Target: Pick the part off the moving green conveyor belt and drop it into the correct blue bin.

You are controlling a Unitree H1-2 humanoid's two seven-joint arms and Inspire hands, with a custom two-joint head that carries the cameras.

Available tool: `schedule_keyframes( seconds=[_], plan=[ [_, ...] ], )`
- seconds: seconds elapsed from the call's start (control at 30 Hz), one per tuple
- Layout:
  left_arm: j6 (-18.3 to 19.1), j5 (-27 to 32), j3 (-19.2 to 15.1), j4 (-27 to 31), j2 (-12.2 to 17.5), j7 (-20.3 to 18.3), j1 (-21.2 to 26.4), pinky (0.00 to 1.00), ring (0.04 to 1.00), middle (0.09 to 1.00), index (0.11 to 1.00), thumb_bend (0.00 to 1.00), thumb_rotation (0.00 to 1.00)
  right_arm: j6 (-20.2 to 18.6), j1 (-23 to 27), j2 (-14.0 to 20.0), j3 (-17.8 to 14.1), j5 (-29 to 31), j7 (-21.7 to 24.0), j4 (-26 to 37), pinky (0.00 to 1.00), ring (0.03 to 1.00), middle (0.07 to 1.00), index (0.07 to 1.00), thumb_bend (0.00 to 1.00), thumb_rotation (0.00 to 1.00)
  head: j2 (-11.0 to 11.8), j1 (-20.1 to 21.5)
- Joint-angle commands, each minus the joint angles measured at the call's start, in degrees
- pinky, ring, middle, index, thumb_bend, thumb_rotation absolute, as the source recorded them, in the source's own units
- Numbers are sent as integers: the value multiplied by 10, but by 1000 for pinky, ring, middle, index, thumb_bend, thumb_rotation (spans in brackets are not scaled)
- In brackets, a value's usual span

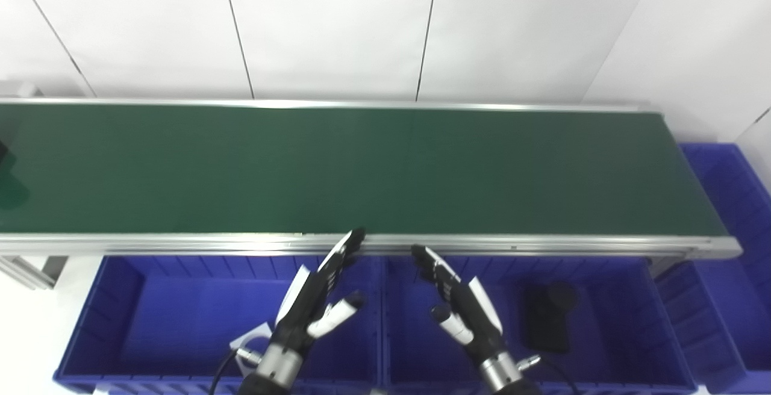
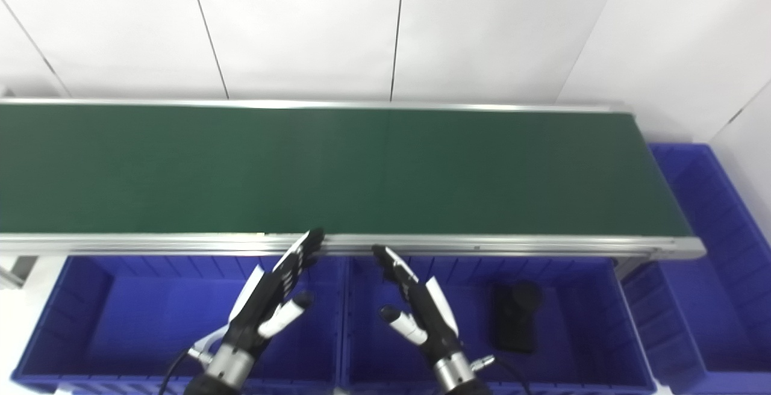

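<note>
The green conveyor belt (image 1: 361, 166) runs across the view with nothing on its visible stretch, apart from a dark shape cut off at the far left edge (image 1: 5, 154). My left hand (image 1: 316, 295) is open and empty, fingers spread, over the right part of the left bin (image 1: 181, 317), just below the belt's near rail. My right hand (image 1: 461, 298) is open and empty beside it, over the middle bin. A black part (image 1: 548, 317) lies inside the middle bin, to the right of my right hand.
A third blue bin (image 1: 735, 202) stands at the belt's right end. The belt's aluminium rail (image 1: 512, 243) runs just beyond my fingertips. White wall panels stand behind the belt.
</note>
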State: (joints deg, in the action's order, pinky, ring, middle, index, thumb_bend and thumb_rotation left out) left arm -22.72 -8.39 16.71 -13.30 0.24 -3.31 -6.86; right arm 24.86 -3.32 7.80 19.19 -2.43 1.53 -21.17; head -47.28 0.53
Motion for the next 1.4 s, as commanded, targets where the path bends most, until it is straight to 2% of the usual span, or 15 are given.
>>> schedule_keyframes(
  seconds=[0.0, 0.13, 0.53, 0.87, 1.0, 1.17, 1.37],
  plan=[
    [4, -3, -6, 23, -7, 2, 5, 920, 959, 956, 936, 883, 852, 20, 1, -3, -10, 9, 15, 26, 903, 931, 928, 911, 1000, 922, -4, -4],
    [14, -5, -9, 35, -10, 2, 4, 909, 950, 952, 936, 888, 847, 20, -3, -7, -24, 11, 29, 33, 900, 926, 923, 908, 997, 912, -13, -4],
    [11, -8, -15, 35, -9, -1, 0, 924, 960, 954, 930, 883, 845, 20, -11, -24, -42, 5, 41, 37, 872, 916, 918, 909, 972, 908, -1, -13],
    [2, -2, -14, 42, -4, -9, -10, 924, 957, 955, 928, 888, 841, 20, -19, -43, -28, -11, 41, 54, 906, 943, 943, 921, 986, 920, 15, -9],
    [-1, -10, -14, 47, 2, -10, -14, 922, 956, 954, 929, 894, 852, 20, -23, -58, -22, -19, 29, 58, 905, 947, 952, 932, 988, 920, 22, 0],
    [-6, -56, -9, 54, 18, 0, -15, 906, 950, 951, 929, 871, 882, 21, -28, -76, -21, -29, -1, 61, 928, 948, 955, 934, 967, 911, 28, 2],
    [-11, -46, -13, 55, 23, 0, -18, 904, 945, 941, 922, 854, 849, 21, -31, -82, -8, -43, -38, 61, 948, 968, 982, 962, 945, 938, 34, 7]
  ],
)
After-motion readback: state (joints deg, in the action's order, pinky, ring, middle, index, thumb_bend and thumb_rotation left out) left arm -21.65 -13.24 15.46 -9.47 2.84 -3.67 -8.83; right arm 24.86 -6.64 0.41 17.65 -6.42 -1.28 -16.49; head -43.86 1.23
